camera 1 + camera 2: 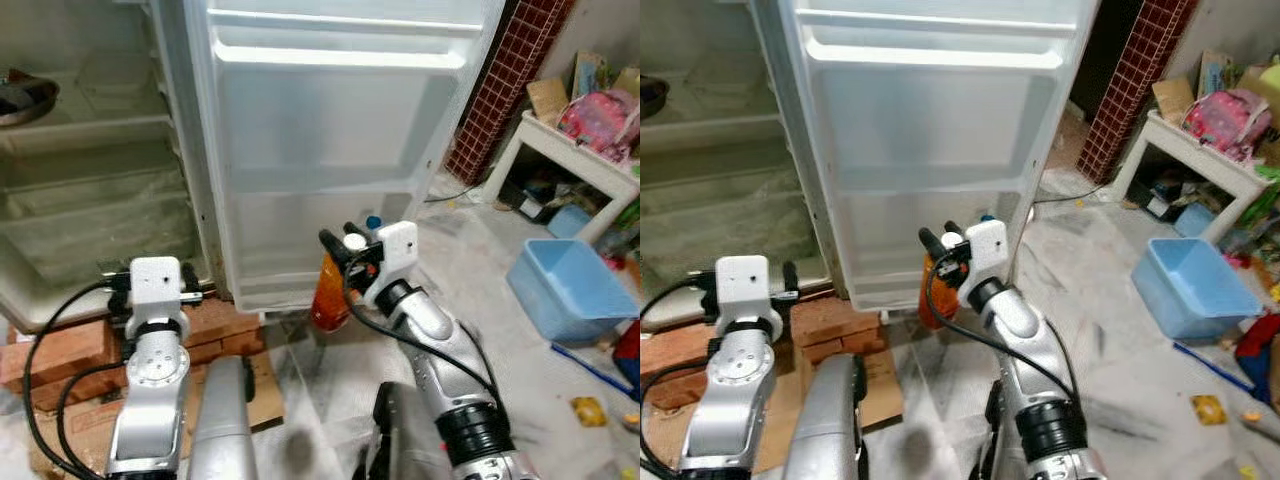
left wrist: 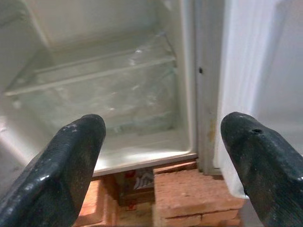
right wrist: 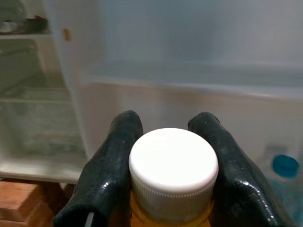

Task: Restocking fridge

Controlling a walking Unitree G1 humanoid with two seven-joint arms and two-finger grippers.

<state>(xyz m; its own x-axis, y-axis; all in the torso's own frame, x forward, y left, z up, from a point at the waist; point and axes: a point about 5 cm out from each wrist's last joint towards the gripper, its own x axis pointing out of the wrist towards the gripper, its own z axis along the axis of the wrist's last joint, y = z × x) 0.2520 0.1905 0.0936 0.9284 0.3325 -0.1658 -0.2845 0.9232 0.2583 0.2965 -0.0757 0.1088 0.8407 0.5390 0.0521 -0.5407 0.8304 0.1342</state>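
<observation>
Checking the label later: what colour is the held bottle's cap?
White cap, clearest in the right wrist view.

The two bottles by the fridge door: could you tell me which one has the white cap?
The orange bottle in the right gripper, held by its white cap. The other bottle, in the door shelf, has a blue cap.

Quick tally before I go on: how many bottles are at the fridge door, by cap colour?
White cap: 1, the orange bottle held at its cap in the right tool, in front of the open fridge door.
Blue cap: 1, a clear bottle standing in the door's lower shelf.
Total: 2 bottles.
</observation>
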